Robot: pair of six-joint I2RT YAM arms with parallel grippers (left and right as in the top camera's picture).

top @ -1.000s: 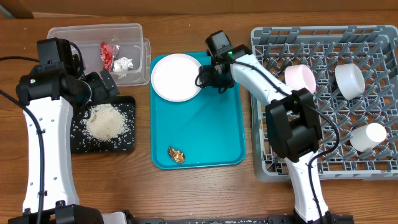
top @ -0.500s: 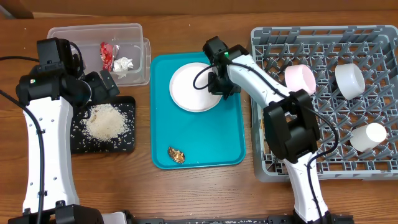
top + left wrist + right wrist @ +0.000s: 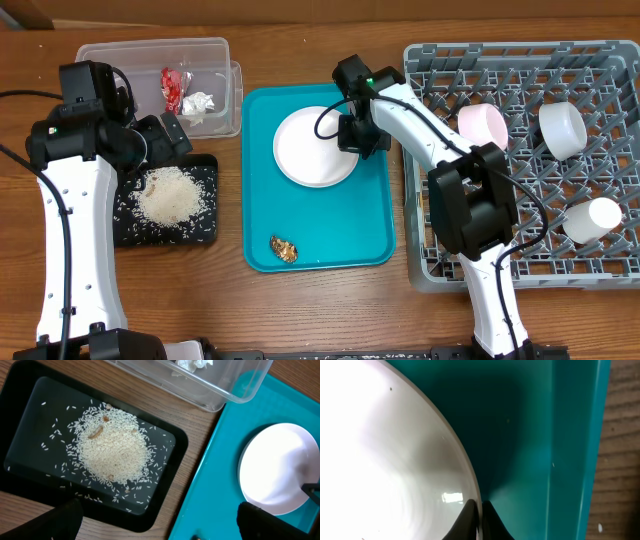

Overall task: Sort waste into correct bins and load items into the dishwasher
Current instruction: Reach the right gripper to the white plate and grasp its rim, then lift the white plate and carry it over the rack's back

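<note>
The round white plate (image 3: 313, 148) lies on the teal tray (image 3: 330, 225), and my right gripper (image 3: 357, 135) is shut on its right rim. In the right wrist view the two fingertips (image 3: 480, 510) pinch the plate's (image 3: 385, 460) thin edge. My left gripper (image 3: 165, 140) hangs open over the black tray (image 3: 205, 165), which holds a heap of rice (image 3: 172, 195). The left wrist view shows its gripper (image 3: 160, 525) wide open over the rice (image 3: 112, 445), holding nothing. A brown food scrap (image 3: 284, 249) lies at the teal tray's front.
The clear tub (image 3: 100, 55) at the back left holds a red wrapper (image 3: 173, 88) and a white tissue (image 3: 198, 103). The grey dish rack (image 3: 520, 250) on the right carries a pale bowl (image 3: 482, 124), a white bowl (image 3: 562, 130) and a white cup (image 3: 590, 220).
My right gripper has shut on the plate's rim, and the plate has slid right and forward from the tray's back-left corner. The left arm has not moved.
</note>
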